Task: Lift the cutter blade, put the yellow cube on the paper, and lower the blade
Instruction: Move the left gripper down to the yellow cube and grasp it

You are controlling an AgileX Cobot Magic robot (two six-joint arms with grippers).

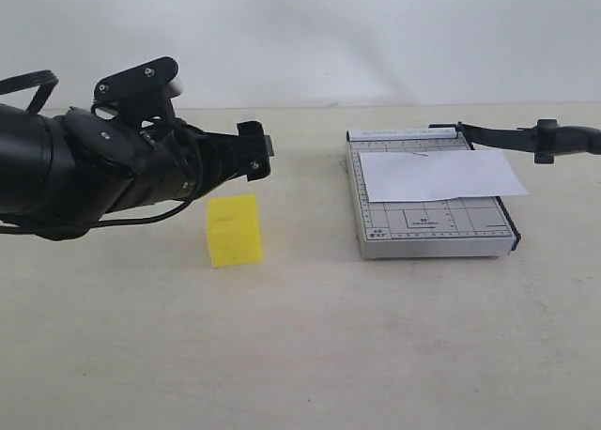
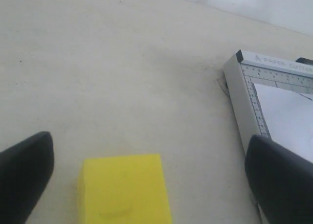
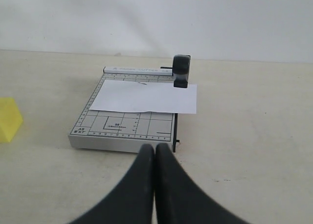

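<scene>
The yellow cube [image 1: 234, 229] [image 2: 124, 190] stands on the table left of the grey cutter base [image 1: 432, 228] [image 3: 122, 131]. My left gripper [image 1: 255, 155] [image 2: 149, 138] hovers just above and behind the cube. It is open, its black fingers [image 2: 27, 172] wide on either side and touching nothing. The white paper [image 1: 441, 175] [image 3: 144, 98] lies across the far half of the base. The cutter blade [image 1: 498, 136] is raised, its thick handle [image 3: 181, 71] in the air over the base's right side. My right gripper [image 3: 155, 148] is shut and empty, in front of the base's near edge.
The cutter base's corner [image 2: 244, 87] lies close to my left gripper's far finger. Bare beige tabletop [image 1: 310, 345] surrounds the cube and the base. A pale wall [image 1: 310, 36] closes off the far side of the table.
</scene>
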